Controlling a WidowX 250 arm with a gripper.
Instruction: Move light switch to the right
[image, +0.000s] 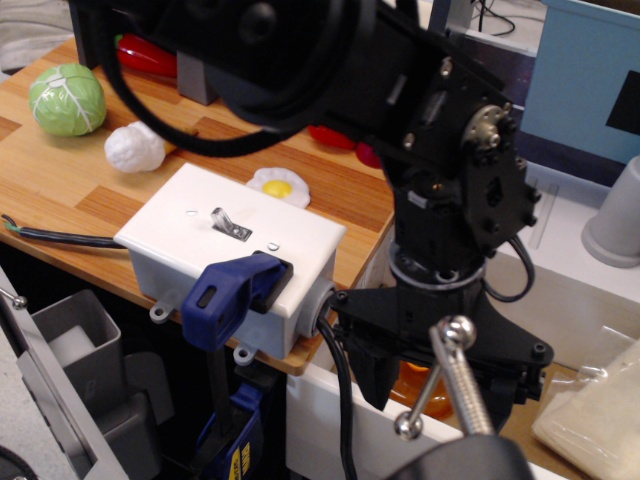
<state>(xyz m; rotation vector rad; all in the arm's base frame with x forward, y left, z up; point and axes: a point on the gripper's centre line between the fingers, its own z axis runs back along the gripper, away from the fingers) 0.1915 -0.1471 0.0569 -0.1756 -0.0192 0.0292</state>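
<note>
The light switch (221, 219) is a small silver toggle lever on a little metal plate, on top of a white plastic box (190, 245) at the front edge of the wooden table. The lever tip leans toward the left. A blue clamp (236, 293) grips the box's front side. My gripper (445, 392) hangs to the right of the box, past the table edge and lower than the switch, not touching it. Its two black fingers (374, 380) stand wide apart with nothing held between them. The black arm fills the upper middle of the view.
On the wooden table (70, 185) lie a green cabbage toy (67, 99), a white lumpy toy (134, 148), a fried-egg toy (279, 186) and red items (148, 58) at the back. A silver ball-ended rod (458, 380) crosses in front of the gripper. An orange object (415, 385) sits behind it.
</note>
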